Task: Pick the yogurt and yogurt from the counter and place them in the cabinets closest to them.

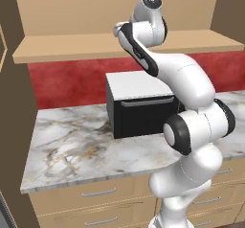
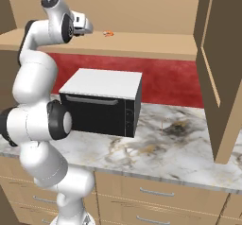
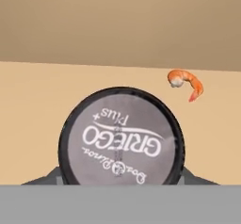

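Yogurt (image 3: 121, 137) between end effector (image 3: 121, 178) fingers

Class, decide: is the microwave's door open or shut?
Shut. The microwave shows its dark door flat against the front, the handle bar across the top, no gap, in both base views.

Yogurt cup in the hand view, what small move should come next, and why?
Probably lower it a little and release. The yogurt cup fills the gripper over the tan cabinet shelf, beside the shrimp; whether it already rests on the board can't be told.
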{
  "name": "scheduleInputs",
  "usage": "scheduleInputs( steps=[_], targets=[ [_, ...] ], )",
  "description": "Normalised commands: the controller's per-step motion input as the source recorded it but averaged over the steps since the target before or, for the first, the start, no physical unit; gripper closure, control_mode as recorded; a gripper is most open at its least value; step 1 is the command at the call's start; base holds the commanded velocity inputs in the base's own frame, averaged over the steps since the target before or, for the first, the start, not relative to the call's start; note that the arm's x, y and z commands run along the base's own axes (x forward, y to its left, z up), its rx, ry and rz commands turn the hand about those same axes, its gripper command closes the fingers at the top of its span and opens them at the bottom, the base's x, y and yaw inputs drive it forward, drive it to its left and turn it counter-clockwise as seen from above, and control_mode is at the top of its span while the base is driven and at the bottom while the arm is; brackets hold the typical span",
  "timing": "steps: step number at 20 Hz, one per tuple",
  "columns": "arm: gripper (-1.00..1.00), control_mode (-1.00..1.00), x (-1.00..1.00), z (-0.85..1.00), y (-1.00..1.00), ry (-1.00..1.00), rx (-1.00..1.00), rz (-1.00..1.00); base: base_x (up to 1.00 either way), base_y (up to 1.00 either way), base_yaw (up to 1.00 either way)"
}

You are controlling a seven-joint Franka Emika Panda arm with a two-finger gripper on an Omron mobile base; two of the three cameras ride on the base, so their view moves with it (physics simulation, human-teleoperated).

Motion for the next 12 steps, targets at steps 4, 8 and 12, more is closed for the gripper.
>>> scheduleInputs(
  steps=[4, 8, 12],
  targets=[
    [-1.0, -1.0, -0.12, 0.2, 0.0, 0.01, 0.08, -0.02, 0.0, 0.0, 0.0],
    [-1.0, -1.0, -0.27, 0.15, 0.0, 0.03, 0.08, 0.0, 0.0, 0.0, 0.0],
    [-1.0, -1.0, -0.66, 0.09, 0.0, 0.01, 0.07, 0.0, 0.0, 0.0, 0.0]
  ],
)
